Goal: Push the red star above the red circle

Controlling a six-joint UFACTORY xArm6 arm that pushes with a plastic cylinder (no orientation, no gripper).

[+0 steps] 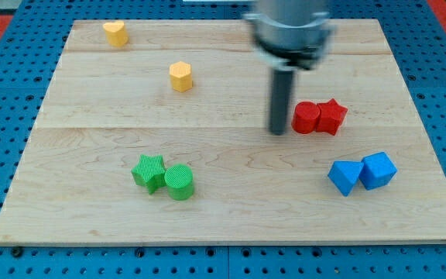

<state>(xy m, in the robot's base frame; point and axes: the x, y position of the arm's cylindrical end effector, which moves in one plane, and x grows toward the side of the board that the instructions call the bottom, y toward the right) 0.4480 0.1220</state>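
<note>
The tip (277, 132) stands just to the view's left of the red circle (306, 118), which touches the red star (332, 116) on its right. Bare board (231, 217) lies above the red pair toward the view's top edge, and to the star's right. Below them, well apart, the blue triangle (344, 177) and blue cube (379, 170) sit touching. The green star (149, 171), green cylinder (180, 182), yellow hexagon (180, 77) and yellow heart (115, 32) stand far off at the view's left.

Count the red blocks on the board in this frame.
2: the red circle and the red star touching it on the view's right, both just right of my tip. The arm could hide others.
</note>
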